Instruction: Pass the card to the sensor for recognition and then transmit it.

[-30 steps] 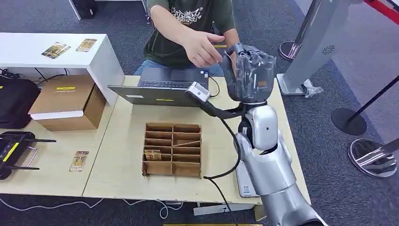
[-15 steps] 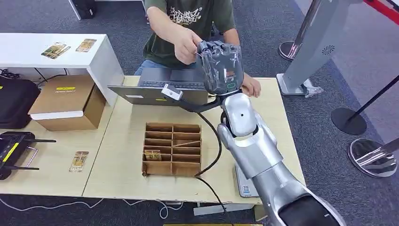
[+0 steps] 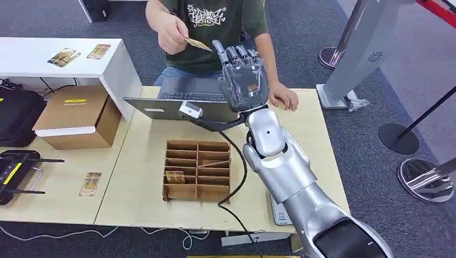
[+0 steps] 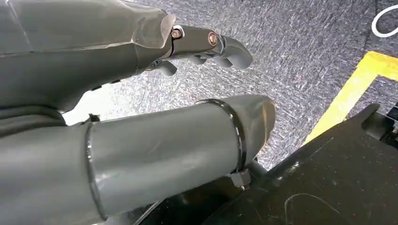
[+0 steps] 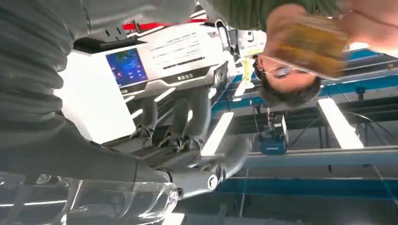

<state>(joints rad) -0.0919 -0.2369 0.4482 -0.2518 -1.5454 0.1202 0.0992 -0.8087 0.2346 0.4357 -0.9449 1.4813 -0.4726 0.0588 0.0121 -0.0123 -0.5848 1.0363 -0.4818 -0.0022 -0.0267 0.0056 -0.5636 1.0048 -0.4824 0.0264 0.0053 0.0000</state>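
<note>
Yellow card [image 3: 197,44] sits in the person's hand [image 3: 171,32]; my right robot hand [image 3: 243,79] is raised, fingers spread, holding nothing.

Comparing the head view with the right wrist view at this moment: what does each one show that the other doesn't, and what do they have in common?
Head view alone: the wooden divider box on the table, the laptop, a cardboard box, loose cards on the white shelf, and the person's other hand resting on the table.

Right wrist view alone: ceiling lights and a screen with a blue panel.

Both: the raised right hand, fingers spread and holding nothing, and the card held in the person's hand, blurred in the wrist view.
</note>
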